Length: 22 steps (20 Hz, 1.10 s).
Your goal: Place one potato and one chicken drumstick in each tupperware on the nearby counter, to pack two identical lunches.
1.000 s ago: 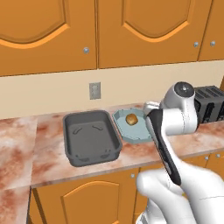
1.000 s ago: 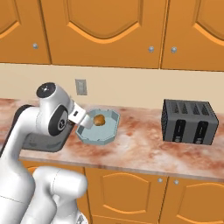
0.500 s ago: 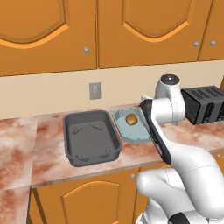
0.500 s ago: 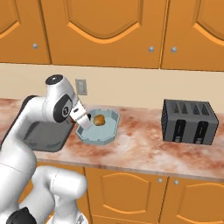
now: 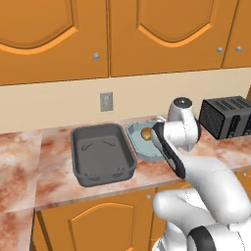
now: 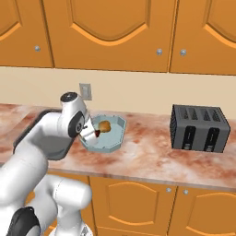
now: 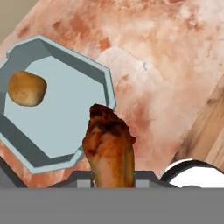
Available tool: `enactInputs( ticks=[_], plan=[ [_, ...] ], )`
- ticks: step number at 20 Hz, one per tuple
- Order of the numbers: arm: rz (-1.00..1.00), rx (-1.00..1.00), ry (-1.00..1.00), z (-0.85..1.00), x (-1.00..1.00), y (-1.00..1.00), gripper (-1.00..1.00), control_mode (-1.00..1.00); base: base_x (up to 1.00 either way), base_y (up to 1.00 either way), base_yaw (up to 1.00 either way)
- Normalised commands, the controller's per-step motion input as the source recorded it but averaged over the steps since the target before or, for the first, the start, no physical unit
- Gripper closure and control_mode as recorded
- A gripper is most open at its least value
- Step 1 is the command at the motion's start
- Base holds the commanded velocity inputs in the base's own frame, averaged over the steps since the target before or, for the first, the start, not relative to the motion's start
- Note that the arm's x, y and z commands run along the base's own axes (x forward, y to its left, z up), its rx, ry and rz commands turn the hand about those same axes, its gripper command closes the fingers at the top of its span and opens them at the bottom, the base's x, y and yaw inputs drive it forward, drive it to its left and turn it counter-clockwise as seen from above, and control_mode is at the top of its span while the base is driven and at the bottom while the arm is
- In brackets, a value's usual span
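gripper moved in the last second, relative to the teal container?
Yes. The gripper, shut on the chicken drumstick, has swung in toward the teal tupperware with the potato, now at its near rim.

Marble-patterned counter (image 7: pixel 175 65), matt smooth teal tupperware (image 7: pixel 26 52), rough glossy drumstick (image 7: pixel 109 153), wood cabinets (image 5: pixel 88 34)

Kitchen wall with orange cabinets

Orange wooden wall cupboards (image 5: pixel 122 34) fill twelve o'clock above a cream wall (image 6: pixel 138 90) carrying a grey outlet plate (image 5: pixel 106 101); a black toaster (image 6: pixel 199 128) stands at three o'clock, base cabinet doors (image 6: pixel 138 205) at six.
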Motion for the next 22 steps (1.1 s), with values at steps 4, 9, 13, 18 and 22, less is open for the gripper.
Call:
enactInputs(
  ticks=[4,9,13,18,22],
  plan=[
    [0.00,0.04,0.00,-0.31,0.57,0.00,1.00,-1.00,0.00,0.00,0.00],
    [0.00,0.00,0.01,-0.17,0.64,0.00,1.00,-1.00,0.00,0.00,0.00],
    [0.00,0.00,0.07,-0.19,0.58,0.00,1.00,-1.00,0.00,0.00,0.00],
    [0.00,0.00,0.13,-0.35,0.32,0.00,1.00,-1.00,0.00,0.00,0.00],
    [0.00,0.00,0.10,-0.37,0.26,0.00,1.00,-1.00,0.00,0.00,0.00]
  ],
)
